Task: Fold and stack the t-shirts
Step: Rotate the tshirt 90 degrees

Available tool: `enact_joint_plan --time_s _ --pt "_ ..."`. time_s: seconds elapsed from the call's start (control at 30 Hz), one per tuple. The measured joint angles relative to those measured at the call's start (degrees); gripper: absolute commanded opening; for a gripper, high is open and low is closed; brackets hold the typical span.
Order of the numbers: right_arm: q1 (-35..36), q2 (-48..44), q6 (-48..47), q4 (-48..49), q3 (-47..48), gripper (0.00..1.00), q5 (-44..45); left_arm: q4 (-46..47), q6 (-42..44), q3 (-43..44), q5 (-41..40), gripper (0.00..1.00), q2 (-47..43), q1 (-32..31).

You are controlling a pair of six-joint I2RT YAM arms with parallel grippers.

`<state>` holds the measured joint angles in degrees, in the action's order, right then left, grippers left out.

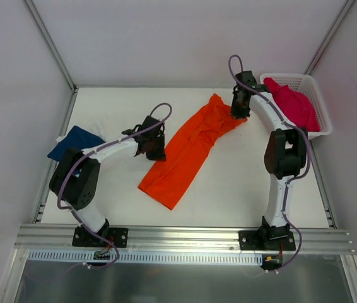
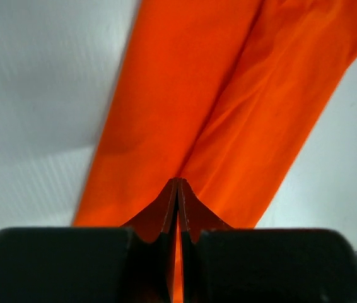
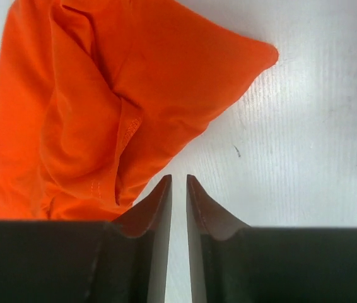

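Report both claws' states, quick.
Left claw: closed, holding nothing, above the orange t-shirt.
Right claw: slightly open, holding nothing, with its tips over bare table beside the orange t-shirt.

One high view, two wrist close-ups.
The top camera looks down from behind the arms over the whole surface [image 1: 241, 183]; wrist cameras peer past the left claw [image 2: 177, 186] and right claw [image 3: 178, 183], close onto the orange shirt [image 1: 188, 154], which all three views share.
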<state>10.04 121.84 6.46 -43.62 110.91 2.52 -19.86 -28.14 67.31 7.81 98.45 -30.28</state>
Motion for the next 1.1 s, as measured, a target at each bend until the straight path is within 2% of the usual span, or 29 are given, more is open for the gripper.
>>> enact_joint_plan --time_s 0.03,0.1,0.13,0.17,0.2,0.23,0.27,0.3,0.33,0.37,0.4,0.47,0.5,0.57,0.63,0.83,0.9,0.97,1.1 --pt "1.64 -0.87 -1.03 1.20 -1.57 0.15 3.04 2.10 -0.74 -3.91 -1.14 0.00 -1.68 -0.37" --pt "5.75 -3.63 -2.99 3.48 -6.05 0.18 8.72 5.22 -1.55 -10.23 -4.42 0.00 -5.18 -2.27" --pt "8.44 -5.92 -3.72 5.11 -9.75 0.30 11.54 5.90 -1.99 -12.68 -6.14 0.00 -7.39 -4.02" --pt "11.45 -9.07 -4.13 5.86 -14.01 0.37 13.75 6.36 -2.49 -14.82 -8.55 0.00 -10.43 -6.29" --pt "14.60 -13.07 -4.59 6.10 -18.14 0.49 15.61 6.40 -2.75 -16.50 -10.21 0.05 -14.32 -9.05" --pt "17.35 -16.63 -5.07 6.38 -21.49 0.54 16.48 6.40 -2.89 -17.64 -12.20 0.11 -19.43 -12.24" --pt "21.22 -22.18 -5.51 6.82 -25.42 0.59 17.77 6.49 -2.82 -18.10 -14.01 0.22 -24.04 -15.02" --pt "25.05 -28.28 -5.86 6.47 -27.98 0.67 19.02 6.80 -2.43 -18.14 -15.50 0.29 -30.32 -17.99" --pt "28.70 -34.77 -6.01 6.29 -29.27 0.82 20.11 7.63 -2.10 -17.68 -16.57 0.38 -36.72 -20.57" --pt "31.67 -41.33 -6.05 6.27 -29.18 0.89 20.94 8.31 -1.55 -16.61 -17.92 0.49 -42.95 -22.23" --pt "33.75 -47.82 -6.16 6.40 -28.17 0.99 21.31 9.05 -1.22 -15.37 -19.19 0.70 -48.06 -22.86" --pt "35.19 -59.32 -5.68 5.66 -24.20 0.99 22.49 9.51 0.55 -11.80 -21.68 0.86 -56.92 -22.86" --pt "35.26 -63.58 -5.49 5.25 -21.79 0.99 23.52 9.42 1.16 -9.66 -22.12 0.99 -60.02 -22.86" --pt "36.20 -70.79 -4.85 3.72 -18.38 0.99 26.14 9.46 2.05 -5.81 -21.88 0.99 -63.52 -22.88" --pt "38.18 -75.65 -4.28 2.56 -18.80 0.99 27.17 9.29 2.56 -3.87 -20.35 0.99 -64.83 -22.88" --pt "41.48 -83.93 -4.61 2.19 -40.02 1.00 24.13 4.72 2.34 -4.48 -14.21 0.99 -64.78 -22.91" --pt "41.86 -84.00 -5.22 1.49 -43.67 0.99 24.04 3.65 2.36 -5.40 -14.51 0.99 -65.33 -22.88" --pt "41.97 -83.03 -6.12 0.55 -43.34 0.99 25.03 1.88 2.64 -6.49 -16.55 0.99 -66.27 -22.88" --pt "41.97 -72.87 -8.68 -1.64 -35.19 1.00 32.52 -3.67 1.40 -7.02 -26.58 0.99 -63.82 -22.91"
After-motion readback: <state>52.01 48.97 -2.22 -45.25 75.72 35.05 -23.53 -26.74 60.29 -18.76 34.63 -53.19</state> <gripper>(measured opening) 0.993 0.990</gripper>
